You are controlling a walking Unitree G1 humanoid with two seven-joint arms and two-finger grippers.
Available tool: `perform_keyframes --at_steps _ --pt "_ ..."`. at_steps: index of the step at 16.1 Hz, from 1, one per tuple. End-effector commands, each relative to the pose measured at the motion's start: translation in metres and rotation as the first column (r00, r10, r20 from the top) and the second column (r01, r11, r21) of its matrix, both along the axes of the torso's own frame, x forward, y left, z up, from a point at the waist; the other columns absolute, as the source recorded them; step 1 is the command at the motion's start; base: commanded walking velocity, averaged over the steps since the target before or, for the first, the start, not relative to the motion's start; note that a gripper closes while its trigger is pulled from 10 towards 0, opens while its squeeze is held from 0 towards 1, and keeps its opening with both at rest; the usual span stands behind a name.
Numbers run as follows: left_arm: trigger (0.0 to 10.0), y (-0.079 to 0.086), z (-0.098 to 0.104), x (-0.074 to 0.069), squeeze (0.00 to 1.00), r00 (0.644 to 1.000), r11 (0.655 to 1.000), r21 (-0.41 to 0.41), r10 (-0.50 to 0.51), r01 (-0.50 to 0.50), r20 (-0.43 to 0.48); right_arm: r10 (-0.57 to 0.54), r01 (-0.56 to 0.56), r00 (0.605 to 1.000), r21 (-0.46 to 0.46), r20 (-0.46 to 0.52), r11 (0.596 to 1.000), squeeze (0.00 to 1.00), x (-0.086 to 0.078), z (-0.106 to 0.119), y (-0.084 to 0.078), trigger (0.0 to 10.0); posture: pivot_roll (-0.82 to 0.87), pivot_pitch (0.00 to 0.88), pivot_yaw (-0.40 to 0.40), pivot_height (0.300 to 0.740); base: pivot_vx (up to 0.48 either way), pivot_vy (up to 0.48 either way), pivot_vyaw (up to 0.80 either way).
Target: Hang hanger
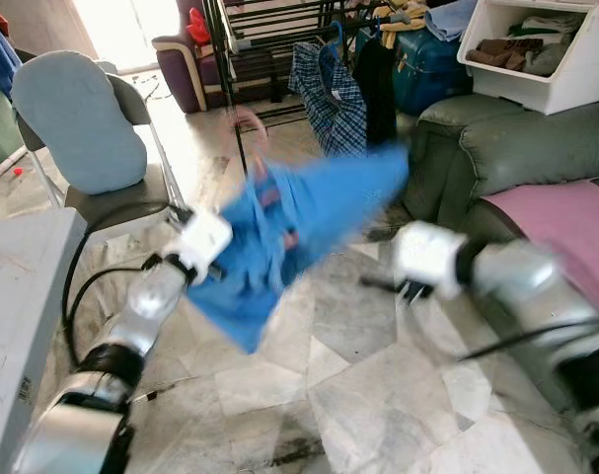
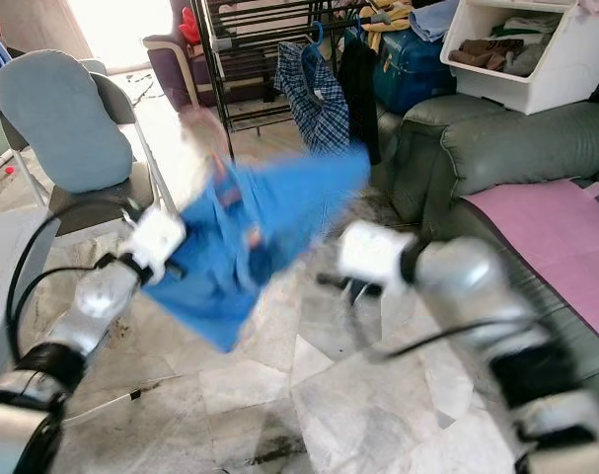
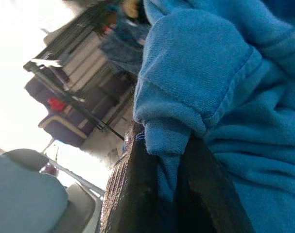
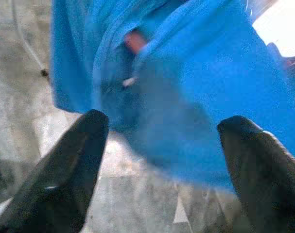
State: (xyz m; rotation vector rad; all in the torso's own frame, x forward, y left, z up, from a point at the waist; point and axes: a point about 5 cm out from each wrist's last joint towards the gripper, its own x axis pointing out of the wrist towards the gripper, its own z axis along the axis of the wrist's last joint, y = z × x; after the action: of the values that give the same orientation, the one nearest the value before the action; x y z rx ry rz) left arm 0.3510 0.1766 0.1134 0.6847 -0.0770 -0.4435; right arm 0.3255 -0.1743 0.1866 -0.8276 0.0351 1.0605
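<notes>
Left eye view: left hand (image 3: 162, 194) closed on a fold of the blue garment (image 1: 299, 222), which drapes over a pink hanger (image 1: 248, 128) rising above that hand. Right hand (image 4: 162, 160), fingers (image 4: 69, 165) spread wide and holding nothing, points at the cloth from just beside it. Beyond the right hand, a white bin (image 1: 546, 54) on the green sofa (image 1: 516, 148) holds folded clothes (image 1: 516, 49).

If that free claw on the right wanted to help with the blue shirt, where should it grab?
Probably the loose sleeve end of the blue shirt, reaching in from the robot's right. It sticks out toward the open right gripper, while the left gripper is pinching a fold on the other side.
</notes>
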Motion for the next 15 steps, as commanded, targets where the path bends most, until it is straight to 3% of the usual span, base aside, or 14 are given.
perform_keyframes --at_steps 1,2,4,6,11,12,14,15 --pt "0.0 0.002 0.004 -0.002 0.00 0.998 0.995 0.080 -0.057 0.054 0.036 0.039 -0.038 0.999 0.045 -0.022 0.998 1.00 0.001 0.008 0.005 10.0 -0.19 0.000 0.077 0.736 0.000 0.000 0.00" --pt "0.0 0.002 0.002 -0.006 0.00 0.993 0.983 0.147 -0.114 0.106 0.044 0.050 -0.048 0.998 0.077 -0.027 0.996 1.00 0.005 0.016 0.006 10.0 -0.19 0.000 0.079 0.736 0.000 0.000 0.00" --pt "0.0 -0.004 0.002 -0.008 0.00 0.983 0.969 0.186 -0.174 0.160 0.063 0.078 -0.063 0.992 0.147 -0.094 0.987 1.00 0.007 0.020 0.008 10.0 -0.18 0.000 0.076 0.736 0.000 0.000 0.00" --pt "0.0 -0.013 0.005 -0.010 0.00 0.969 0.960 0.190 -0.228 0.207 0.095 0.080 -0.060 0.984 0.126 -0.157 0.990 1.00 0.008 0.009 0.003 10.0 -0.18 0.000 0.073 0.736 0.000 0.000 0.00" --pt "0.0 -0.028 0.016 -0.016 0.00 0.919 0.940 0.190 -0.322 0.282 0.228 0.061 -0.016 0.964 0.169 -0.259 0.985 0.98 0.013 -0.007 -0.002 10.0 -0.18 0.000 0.072 0.736 0.000 0.000 0.00" --pt "0.0 -0.029 0.015 -0.018 0.00 0.915 0.936 0.197 -0.333 0.292 0.228 0.055 -0.008 0.961 0.172 -0.270 0.985 0.88 0.015 -0.009 -0.003 10.0 -0.18 0.000 0.073 0.736 0.000 0.000 0.00" --pt "0.0 -0.033 0.005 -0.024 0.00 0.908 0.924 0.205 -0.363 0.321 0.212 0.060 -0.002 0.952 0.191 -0.300 0.982 0.16 0.017 -0.011 -0.005 10.0 -0.18 0.000 0.075 0.736 0.000 0.000 0.00" --pt "0.0 -0.035 0.003 -0.026 0.00 0.905 0.922 0.204 -0.370 0.329 0.212 0.066 0.000 0.947 0.205 -0.315 0.979 0.07 0.018 -0.011 -0.005 9.1 -0.18 0.000 0.075 0.736 0.000 0.000 0.00"
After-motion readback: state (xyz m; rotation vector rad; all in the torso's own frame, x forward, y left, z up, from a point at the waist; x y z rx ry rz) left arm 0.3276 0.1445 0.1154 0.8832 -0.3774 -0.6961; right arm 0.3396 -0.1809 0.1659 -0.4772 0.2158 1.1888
